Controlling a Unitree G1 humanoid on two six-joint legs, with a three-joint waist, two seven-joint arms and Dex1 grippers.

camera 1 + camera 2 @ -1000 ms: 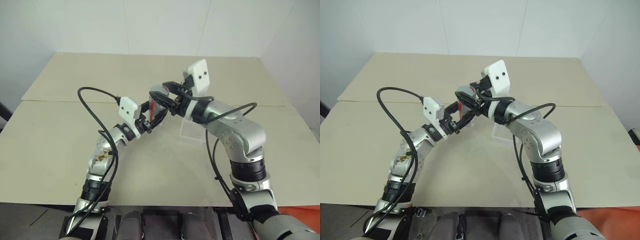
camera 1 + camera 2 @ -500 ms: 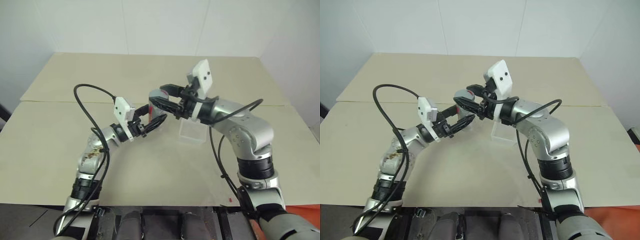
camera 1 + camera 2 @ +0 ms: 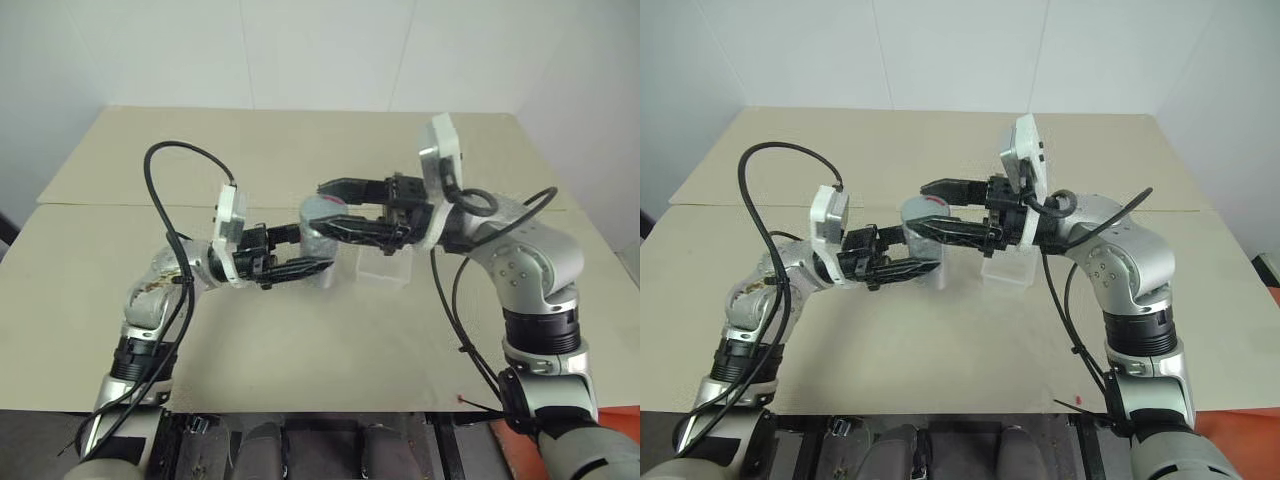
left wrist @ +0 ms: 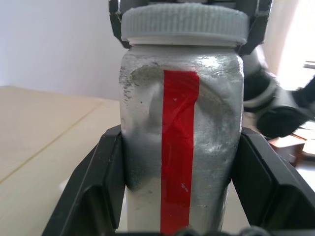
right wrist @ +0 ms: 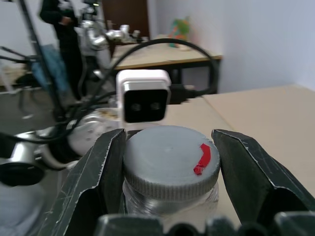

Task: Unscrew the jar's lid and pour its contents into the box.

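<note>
Jar (image 4: pixel 179 147), lid (image 5: pixel 170 160) seemingly still on, hangs above the desk (image 3: pixel 120 170). Left end effector (image 3: pixel 300 252) clamps its body. Right end effector (image 3: pixel 335 205) pinches the lid beside the box (image 3: pixel 382 268).

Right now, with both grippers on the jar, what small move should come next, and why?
Probably open the right gripper to let go after its twist: its fingers clamp the lid, still seated on the jar, whose body the left gripper holds above the table beside the box.
</note>
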